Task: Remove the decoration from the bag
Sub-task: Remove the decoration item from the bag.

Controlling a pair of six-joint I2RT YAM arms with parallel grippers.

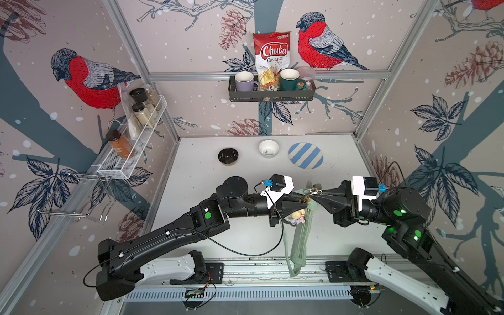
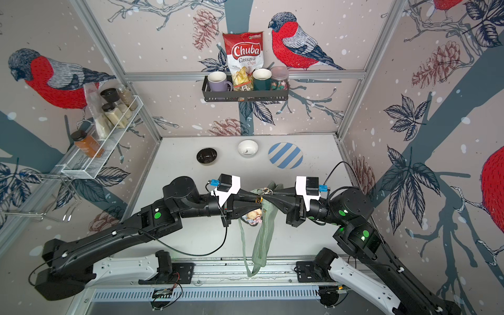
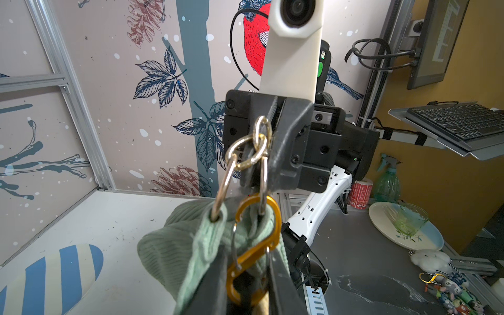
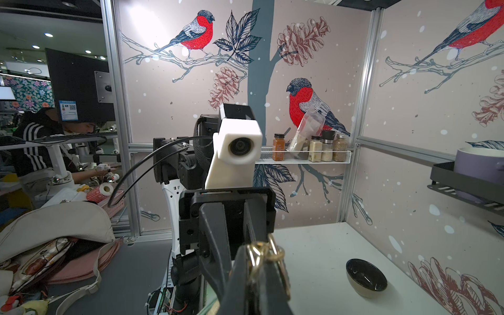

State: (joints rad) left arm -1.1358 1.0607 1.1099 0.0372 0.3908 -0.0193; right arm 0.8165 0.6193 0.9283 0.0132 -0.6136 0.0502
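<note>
Unhooking step in hand, bag (image 1: 298, 245) hung between the two arms at mid-frame.
Holds the bag up by its gold ring (image 4: 257, 248) in shut right jaws; pinches the orange clasp (image 3: 275, 226) in narrow left jaws (decoration (image 1: 295, 216) dangling just below, against the bag). Calls next, likely, for opening the clasp's gate and slipping it free without tugging the soft bag. Shows, higher in the frame, a black bowl (image 1: 228, 156), white bowl (image 1: 268, 148) and striped plate (image 1: 305, 155) on the white counter (image 1: 245, 174), bird-print walls (image 1: 191, 117) around.
</note>
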